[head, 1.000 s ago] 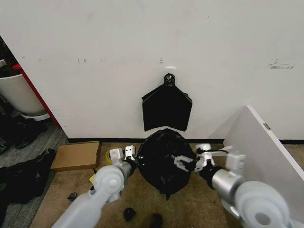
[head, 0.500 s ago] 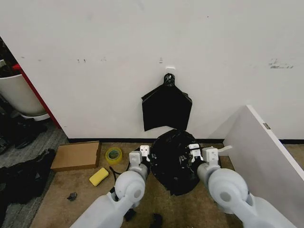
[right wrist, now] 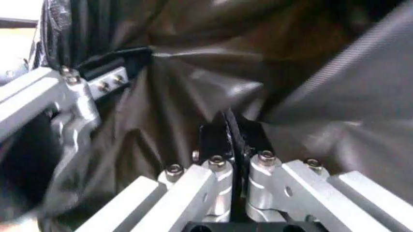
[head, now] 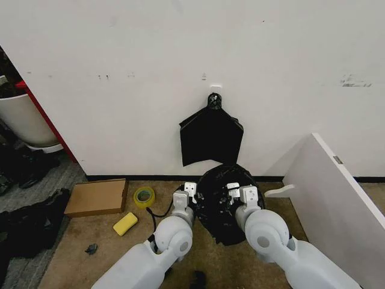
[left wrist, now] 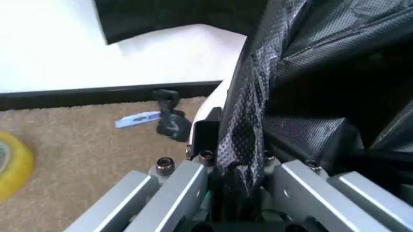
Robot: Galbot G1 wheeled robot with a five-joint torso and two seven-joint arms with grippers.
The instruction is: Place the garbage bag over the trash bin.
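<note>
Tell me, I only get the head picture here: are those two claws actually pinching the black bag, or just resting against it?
Observer: Pinching. From its own wrist camera the left gripper is shut on a fold of the garbage bag.
Visitor: And the other claw?
Observer: Same. The right wrist camera shows the right gripper clamped on a thin pleat of the bag's plastic.
Visitor: Is there a bucket under all that black?
Observer: Yes. The left wrist camera catches a sliver of the white trash bin showing beside the bag's edge, just above the carpet.
Visitor: Anything lying near it down there?
Observer: A small blue-and-white scrap sits on the carpet close to the bin.
</note>
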